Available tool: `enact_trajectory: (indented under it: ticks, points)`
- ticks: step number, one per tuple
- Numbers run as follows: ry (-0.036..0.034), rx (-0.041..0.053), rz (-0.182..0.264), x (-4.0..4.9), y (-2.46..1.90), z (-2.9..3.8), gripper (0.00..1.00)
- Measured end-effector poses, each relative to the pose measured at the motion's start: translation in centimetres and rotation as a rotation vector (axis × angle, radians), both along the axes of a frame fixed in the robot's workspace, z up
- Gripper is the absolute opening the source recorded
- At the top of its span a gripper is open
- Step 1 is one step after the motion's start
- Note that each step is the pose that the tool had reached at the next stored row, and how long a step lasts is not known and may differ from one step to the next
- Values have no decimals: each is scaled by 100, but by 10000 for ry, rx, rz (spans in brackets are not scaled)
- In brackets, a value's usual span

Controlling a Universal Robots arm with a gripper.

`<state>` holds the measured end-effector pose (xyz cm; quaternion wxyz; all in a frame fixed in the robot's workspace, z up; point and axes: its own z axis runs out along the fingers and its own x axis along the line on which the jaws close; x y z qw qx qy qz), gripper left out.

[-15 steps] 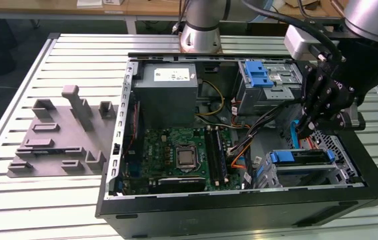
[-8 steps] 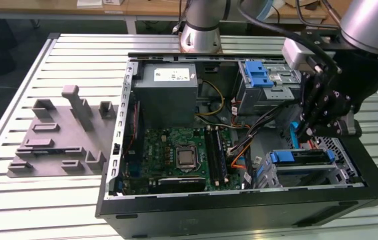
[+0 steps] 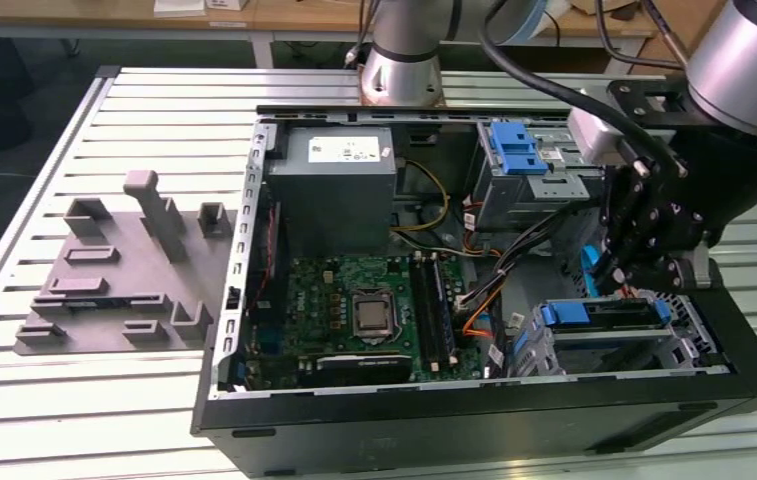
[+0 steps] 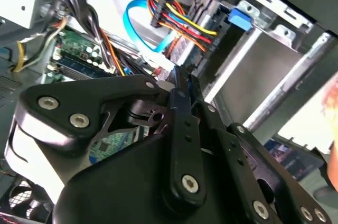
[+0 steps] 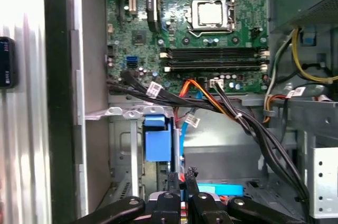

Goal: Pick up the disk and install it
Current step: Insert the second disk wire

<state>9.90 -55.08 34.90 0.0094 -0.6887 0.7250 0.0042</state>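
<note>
Disk [image 3: 625, 312], seemingly blue-bracketed, in lower drive cage [image 3: 698, 345].

The robot arm [image 3: 752, 60] reached down from the exterior view's upper right, its wrist angled steeply downward. Its black gripper [image 3: 638, 268] pointed down, and in both wrist views the fingertips [image 5: 182, 179] were nearly together.

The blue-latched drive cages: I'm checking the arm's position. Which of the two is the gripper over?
The nearer cage, at the case's front corner on the exterior view's right. The gripper hangs just above it; the other cage sits farther back, beside the power supply.
</note>
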Motion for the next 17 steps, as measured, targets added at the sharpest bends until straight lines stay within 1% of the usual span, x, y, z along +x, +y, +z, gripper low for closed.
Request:
enact_trajectory:
  ticks: [1, 2, 7, 12, 15, 17]
  points:
    - [0, 67, 0, 3, -7, -7, 16]
    - [0, 96, -1, 3, -18, -13, 16]
    - [1, 167, 0, 9, -111, -36, 16]
    - [1, 170, -1, 9, -114, -38, 16]
    - [1, 268, 0, 17, -116, -53, 16]
    - [1, 305, 0, 23, -120, -65, 16]
